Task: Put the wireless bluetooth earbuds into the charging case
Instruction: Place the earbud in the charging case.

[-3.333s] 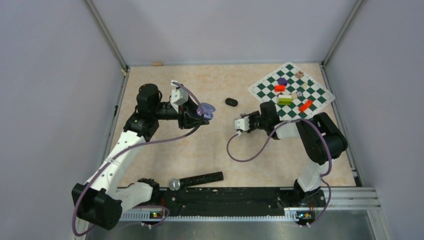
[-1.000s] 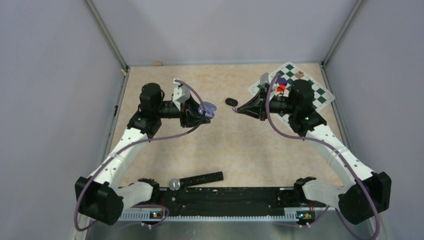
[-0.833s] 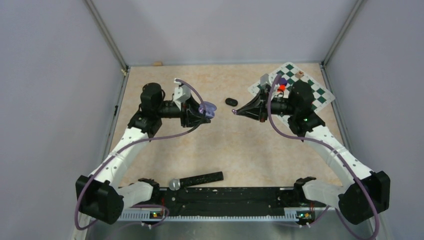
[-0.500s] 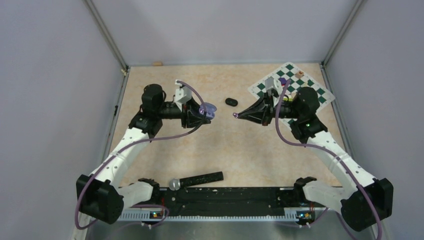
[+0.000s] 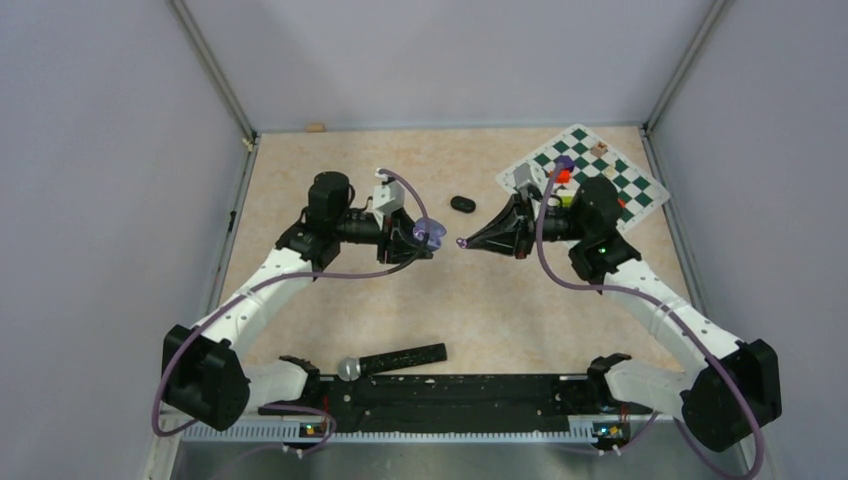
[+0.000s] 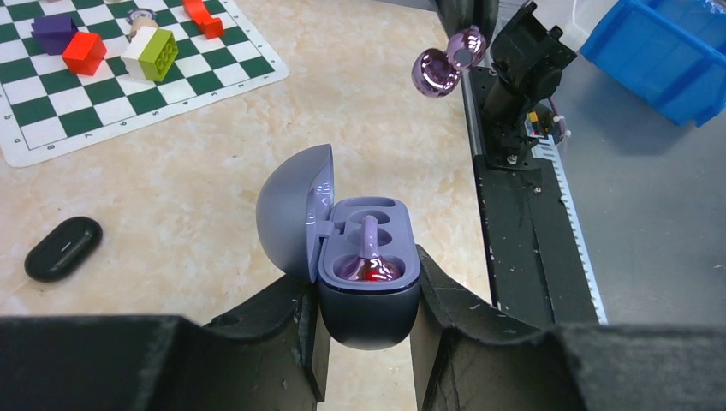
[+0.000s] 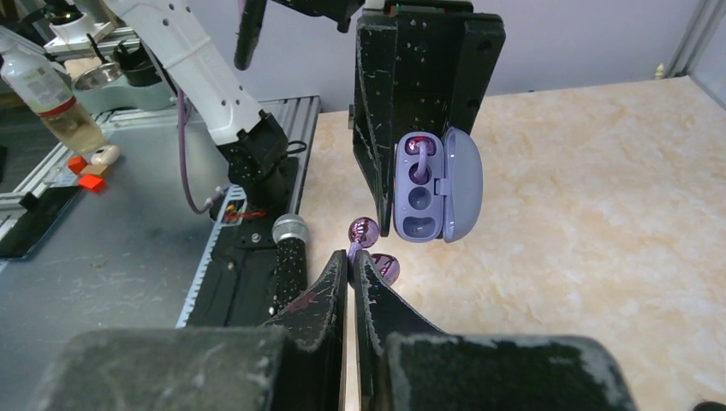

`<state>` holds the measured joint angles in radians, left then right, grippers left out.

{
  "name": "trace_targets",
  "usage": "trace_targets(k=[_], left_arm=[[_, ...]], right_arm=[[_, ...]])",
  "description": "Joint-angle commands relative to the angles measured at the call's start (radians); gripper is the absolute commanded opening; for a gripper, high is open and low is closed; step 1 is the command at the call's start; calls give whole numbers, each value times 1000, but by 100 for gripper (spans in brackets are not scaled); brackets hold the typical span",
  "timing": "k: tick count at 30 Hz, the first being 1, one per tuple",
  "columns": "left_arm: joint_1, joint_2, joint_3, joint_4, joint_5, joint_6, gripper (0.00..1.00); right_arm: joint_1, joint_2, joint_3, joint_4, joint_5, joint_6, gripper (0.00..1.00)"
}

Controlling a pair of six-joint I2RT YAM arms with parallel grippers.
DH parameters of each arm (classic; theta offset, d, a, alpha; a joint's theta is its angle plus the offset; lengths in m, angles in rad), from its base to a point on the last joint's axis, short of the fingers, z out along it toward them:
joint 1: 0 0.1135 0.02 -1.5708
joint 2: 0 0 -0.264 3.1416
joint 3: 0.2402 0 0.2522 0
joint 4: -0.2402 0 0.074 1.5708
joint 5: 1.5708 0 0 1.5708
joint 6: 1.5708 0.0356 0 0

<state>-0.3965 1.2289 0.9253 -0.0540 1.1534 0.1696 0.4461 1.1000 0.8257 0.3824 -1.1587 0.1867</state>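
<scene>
Right hand (image 7: 349,264) clamped on a lilac earbud (image 7: 366,232), left hand (image 6: 368,324) gripping the open charging case (image 7: 428,184).
We see both held above the desk (image 5: 480,310), bud near the case; a second earbud (image 6: 368,264) sits inside.

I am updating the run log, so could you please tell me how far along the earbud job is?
Done: one glossy lilac earbud sits in one slot of the open lilac oval charging case, which the left gripper grips. In hand: the right gripper pinches a second lilac earbud in the air beside the case, apart from it. Left: seating that one in the empty slot.
</scene>
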Motion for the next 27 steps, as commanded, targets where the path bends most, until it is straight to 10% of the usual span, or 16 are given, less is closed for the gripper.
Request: trace_targets(k=[1, 27], left_arm=[[-14, 1, 0, 2, -4, 44, 6], [-94, 33, 49, -152, -35, 204, 6]], right_arm=[[14, 29, -2, 42, -46, -7, 0], [31, 97, -6, -27, -155, -53, 3]])
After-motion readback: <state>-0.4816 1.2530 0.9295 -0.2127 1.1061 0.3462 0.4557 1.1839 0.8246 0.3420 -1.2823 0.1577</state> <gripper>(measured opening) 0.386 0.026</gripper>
